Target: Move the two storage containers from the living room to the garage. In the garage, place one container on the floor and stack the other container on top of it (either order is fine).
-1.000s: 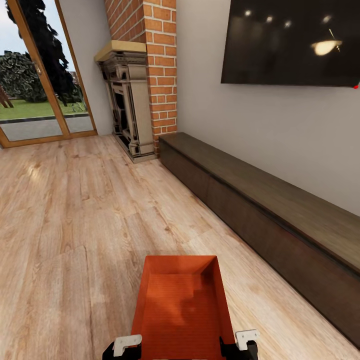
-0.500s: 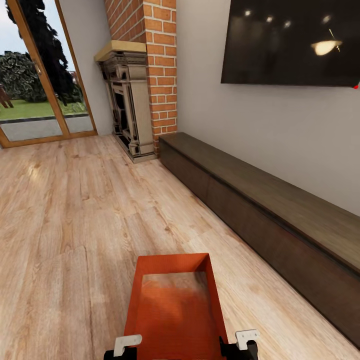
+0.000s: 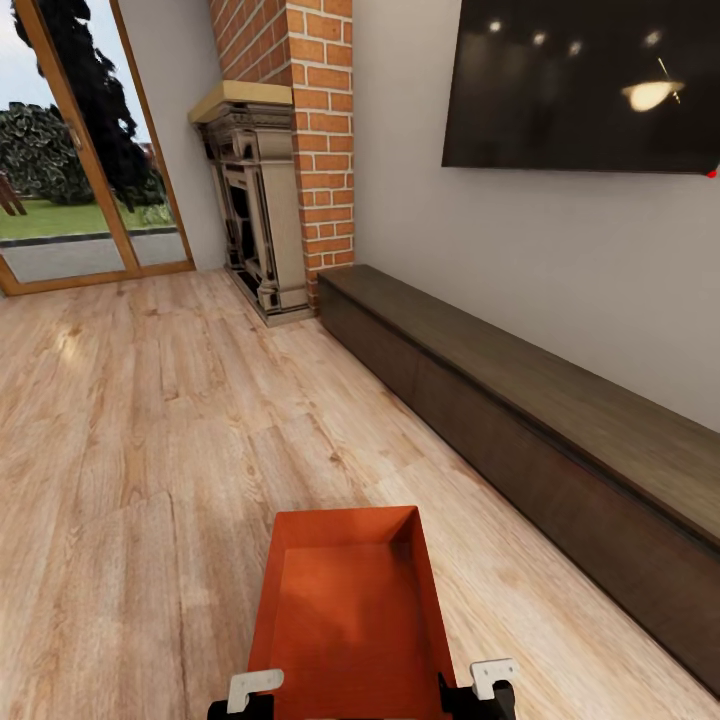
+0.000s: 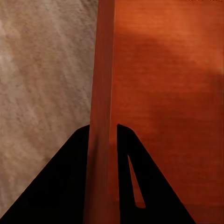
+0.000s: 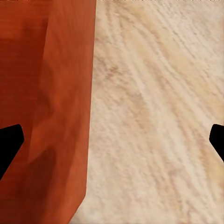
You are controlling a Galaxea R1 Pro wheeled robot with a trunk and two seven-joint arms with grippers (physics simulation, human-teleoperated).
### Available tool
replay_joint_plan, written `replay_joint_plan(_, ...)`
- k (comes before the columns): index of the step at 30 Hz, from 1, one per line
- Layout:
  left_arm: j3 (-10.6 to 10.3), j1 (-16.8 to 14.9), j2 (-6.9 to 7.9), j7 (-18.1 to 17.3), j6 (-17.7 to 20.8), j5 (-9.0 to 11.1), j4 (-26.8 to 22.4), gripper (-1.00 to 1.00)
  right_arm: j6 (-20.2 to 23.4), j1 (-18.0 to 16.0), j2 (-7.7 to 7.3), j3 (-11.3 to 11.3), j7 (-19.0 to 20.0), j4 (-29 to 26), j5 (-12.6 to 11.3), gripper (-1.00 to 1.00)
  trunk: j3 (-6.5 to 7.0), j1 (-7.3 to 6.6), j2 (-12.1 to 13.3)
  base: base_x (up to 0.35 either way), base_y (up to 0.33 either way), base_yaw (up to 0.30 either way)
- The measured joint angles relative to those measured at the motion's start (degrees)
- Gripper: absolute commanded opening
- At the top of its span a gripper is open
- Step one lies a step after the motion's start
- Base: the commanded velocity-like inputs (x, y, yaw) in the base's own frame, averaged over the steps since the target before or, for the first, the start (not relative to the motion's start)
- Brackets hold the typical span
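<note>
At the far left of the head view, glass doors [image 3: 75, 150] in orange-wood frames look out on grass and dark trees. To their right a red brick fireplace [image 3: 285, 150] with a grey carved surround rises from the light wood plank floor [image 3: 150, 430] of the living room. Further right a long dark low cabinet [image 3: 520, 440] runs along the pale wall under a black wall TV [image 3: 585, 85].

Low in the head view's middle, one orange-red storage container [image 3: 345, 610], open side up, rests on the plank floor between the two arms.

The left gripper [image 4: 103, 140] is at the container's left wall: in the left wrist view its jaws are clenched on that thin wall, one dark finger [image 4: 60, 186] outside it and the other inside the box.

The right gripper [image 5: 112, 140] is at the container's right side. In the right wrist view its jaws are released and spread wide, one fingertip [image 5: 8, 140] inside the box, the other over bare planks.
</note>
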Motion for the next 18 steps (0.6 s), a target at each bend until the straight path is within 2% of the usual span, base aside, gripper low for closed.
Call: replay_joint_plan(18, 0.1, 0.0, 0.01, 0.0, 0.1, -0.2, 0.0, -1.0, -0.1, 0.0, 0.0, 0.1, 0.0, 0.0, 0.0, 1.0, 0.0, 0.0, 0.0, 0.0, 0.0, 0.0)
